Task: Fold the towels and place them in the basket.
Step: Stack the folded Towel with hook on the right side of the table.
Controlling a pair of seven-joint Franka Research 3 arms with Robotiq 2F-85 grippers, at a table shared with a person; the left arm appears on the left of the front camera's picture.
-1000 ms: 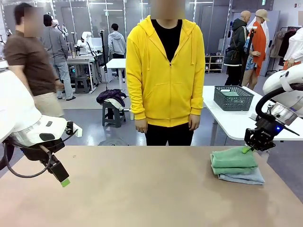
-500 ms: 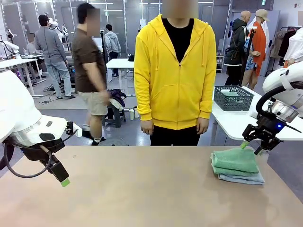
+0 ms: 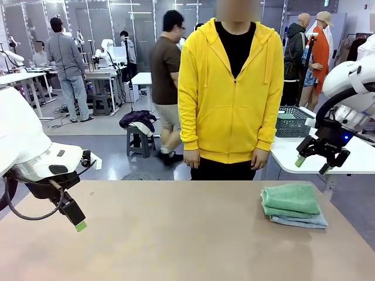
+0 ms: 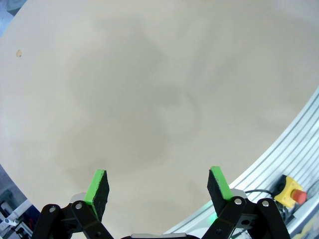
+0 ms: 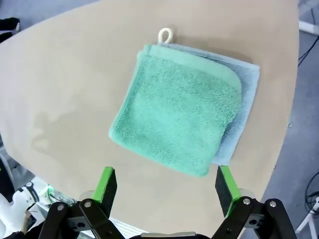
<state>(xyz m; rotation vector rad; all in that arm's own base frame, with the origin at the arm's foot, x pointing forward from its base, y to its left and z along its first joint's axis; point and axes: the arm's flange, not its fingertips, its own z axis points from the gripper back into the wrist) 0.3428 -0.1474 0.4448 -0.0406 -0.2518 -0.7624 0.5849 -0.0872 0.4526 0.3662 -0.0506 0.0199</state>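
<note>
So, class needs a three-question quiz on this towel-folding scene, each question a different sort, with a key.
1. True or false: the folded green terry towel lies on top of the light grey-blue terry towel.
2. Is the right pincer: A) gripping the towel, B) open above the stack, C) inside the basket?
3. Fill in: the dark grey lattice plastic basket stands on the white ____ table behind the tan table.

Key: 1 true; 2 B; 3 side.

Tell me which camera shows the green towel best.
The right wrist view: it looks straight down on the green towel, folded square atop the grey-blue towel. The front view shows it from the side. The left wrist view faces bare table.
</note>
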